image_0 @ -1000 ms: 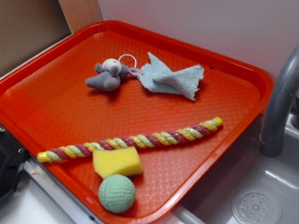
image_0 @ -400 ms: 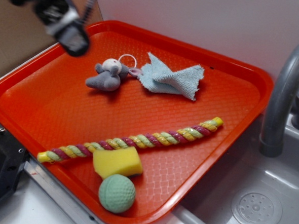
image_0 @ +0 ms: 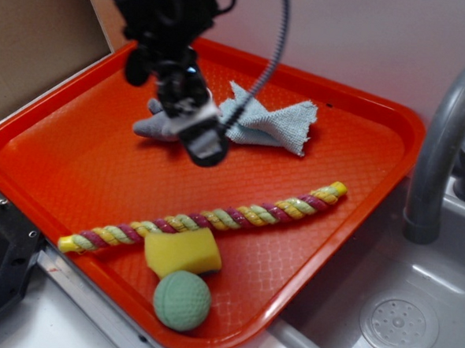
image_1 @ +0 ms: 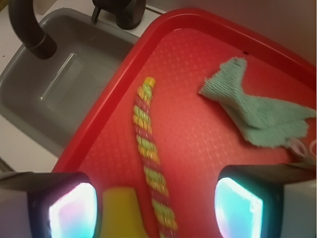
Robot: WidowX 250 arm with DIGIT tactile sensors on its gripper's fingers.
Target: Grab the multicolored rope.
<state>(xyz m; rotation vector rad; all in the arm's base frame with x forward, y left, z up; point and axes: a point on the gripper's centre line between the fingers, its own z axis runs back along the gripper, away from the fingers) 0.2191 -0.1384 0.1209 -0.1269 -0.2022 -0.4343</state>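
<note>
The twisted yellow, magenta and pale-green multicolored rope (image_0: 206,216) lies on the red tray (image_0: 75,164); gripper (image_1: 156,206) fingers spread above.

The arm is reaching in from the upper left of the exterior view, wrist angled downward, with a cable looping off behind it. The hand (image_0: 203,144) is hanging in the air, blurred. In the wrist view the hand (image_1: 156,203) is showing both fingers (image_1: 64,208) spread wide apart, gripping nothing.
</note>
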